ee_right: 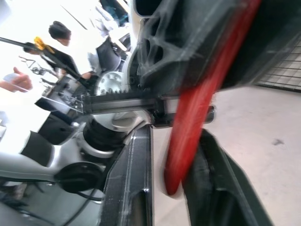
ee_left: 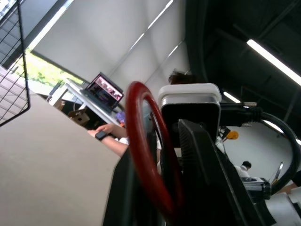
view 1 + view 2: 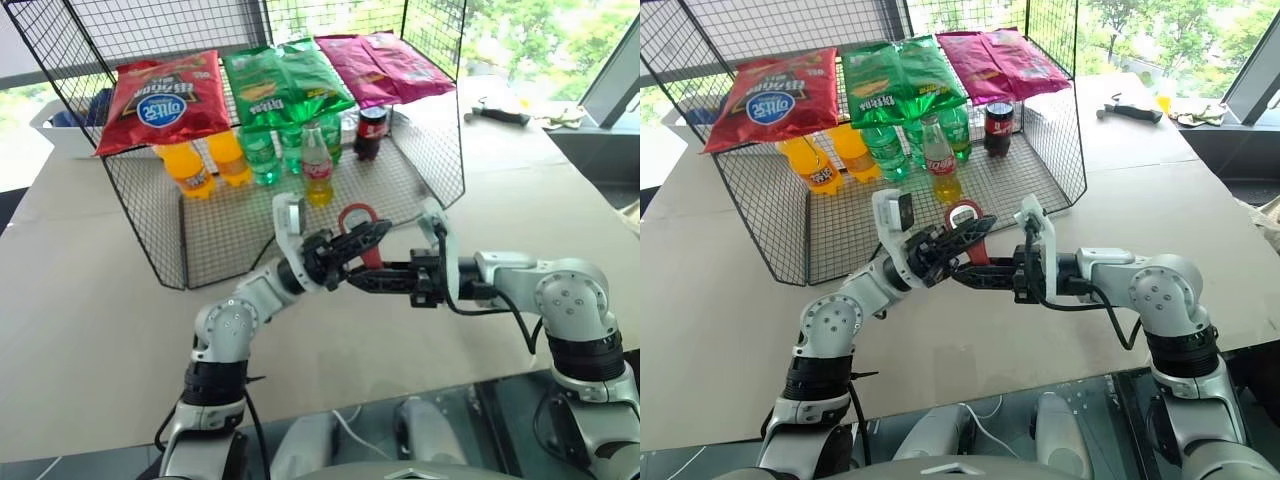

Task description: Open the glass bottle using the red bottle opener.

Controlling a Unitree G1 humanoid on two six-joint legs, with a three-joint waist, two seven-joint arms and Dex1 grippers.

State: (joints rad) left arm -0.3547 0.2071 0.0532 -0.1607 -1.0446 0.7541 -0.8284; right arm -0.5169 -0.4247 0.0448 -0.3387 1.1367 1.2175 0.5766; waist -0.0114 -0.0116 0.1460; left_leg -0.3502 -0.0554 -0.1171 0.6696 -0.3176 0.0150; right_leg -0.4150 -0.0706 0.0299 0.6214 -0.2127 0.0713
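Observation:
The red bottle opener point(image 3: 358, 215) hangs above the table in front of the wire rack, ring end up. My right gripper point(image 3: 357, 276) reaches in level from the right and is shut on its handle point(image 1: 197, 113). My left gripper point(image 3: 365, 245) comes from the left, and its fingers stand slightly parted around the same opener point(image 2: 146, 155). The glass bottle point(image 3: 317, 165), with yellow liquid and a red label, stands upright on the rack floor just beyond both grippers, untouched.
A black wire rack point(image 3: 150, 215) holds chip bags point(image 3: 165, 95) on top. Orange bottles point(image 3: 190, 168), green bottles point(image 3: 262, 155) and a dark cola bottle point(image 3: 371, 130) stand around the glass bottle. A tool point(image 3: 497, 115) lies at the far right. People show in the wrist views.

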